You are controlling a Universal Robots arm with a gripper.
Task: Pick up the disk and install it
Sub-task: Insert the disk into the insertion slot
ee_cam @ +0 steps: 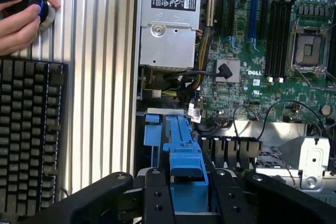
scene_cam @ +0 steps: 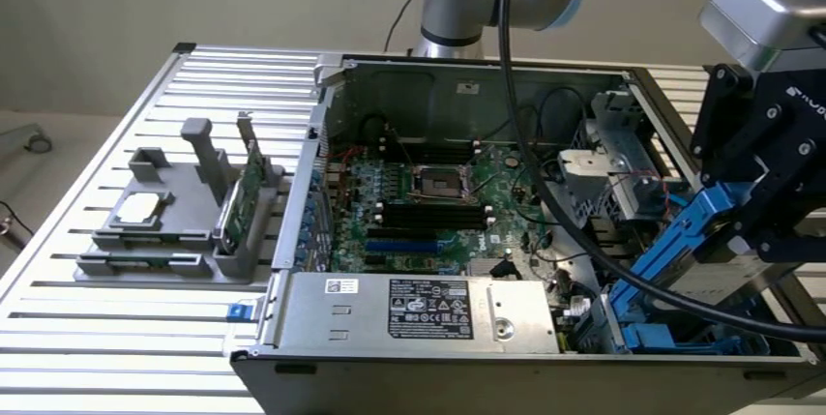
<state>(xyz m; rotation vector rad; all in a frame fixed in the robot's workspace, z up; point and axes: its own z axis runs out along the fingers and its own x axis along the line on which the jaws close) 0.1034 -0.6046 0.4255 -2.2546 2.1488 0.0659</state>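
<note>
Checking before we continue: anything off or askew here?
Nothing broken. The disk sits tilted in the gripper above the open case at the exterior view's right, and a black cable hangs across the case.

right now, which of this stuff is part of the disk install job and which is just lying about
In the job:
- disk, clamped in the gripper
- open computer case beneath it

Lying about:
- grey tray beside the case
- silver chip on the tray
- green circuit card standing in the tray
- keyboard
</note>
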